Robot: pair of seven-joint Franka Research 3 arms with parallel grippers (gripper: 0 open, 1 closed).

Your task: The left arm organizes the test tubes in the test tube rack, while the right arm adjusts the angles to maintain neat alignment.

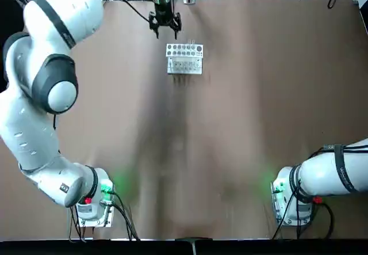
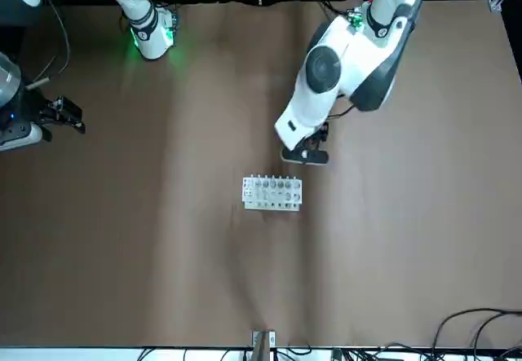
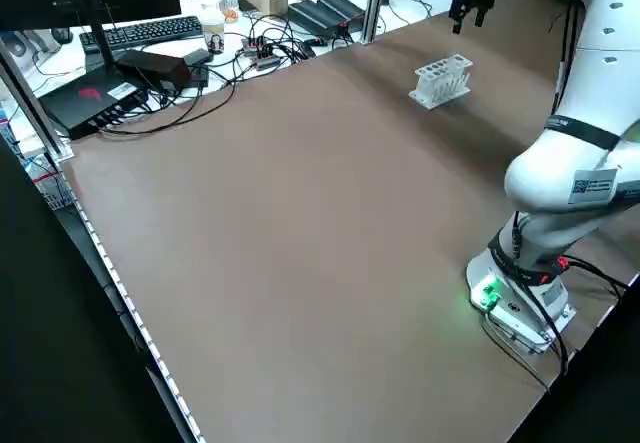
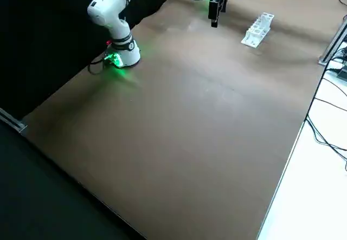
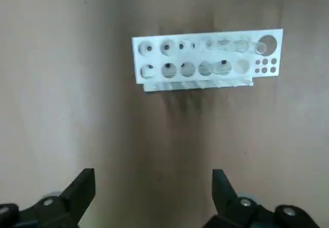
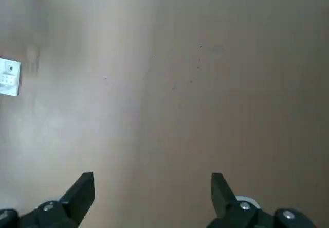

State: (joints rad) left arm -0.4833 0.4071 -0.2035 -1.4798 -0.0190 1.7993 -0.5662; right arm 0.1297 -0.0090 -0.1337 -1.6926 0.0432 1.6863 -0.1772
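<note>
The test tube rack [image 1: 184, 58] is a small white block with two rows of round holes on top and a cluster of tiny holes at one end; it stands upright on the brown surface [image 1: 259, 122], near the far edge and a little left of centre in the top view. Thin clear test tubes [image 5: 221, 67] sit in several of its holes, but they are too faint to count. The left arm [image 1: 40, 82] reaches far out from its base at the near left corner, bending through its grey-capped joint and stretching across to the rack's area. The left gripper [image 1: 165, 23] hangs just beyond the rack, on its far side and slightly to the left, apart from it and holding nothing. Its fingers [image 5: 82, 187] are spread wide, with bare surface showing between them in the left wrist view and the rack well ahead. The right arm [image 1: 333, 174] reaches from its base at the near right out past the right edge of the top view. The right gripper [image 2: 67, 114] is off toward the right edge of the surface, far from the rack, its fingers [image 6: 82, 189] also spread wide and empty over bare surface. Beyond the far and left edges lie cables [image 3: 200, 93], a keyboard [image 3: 140, 31] and other gear; nothing lies between the left gripper and the rack.
</note>
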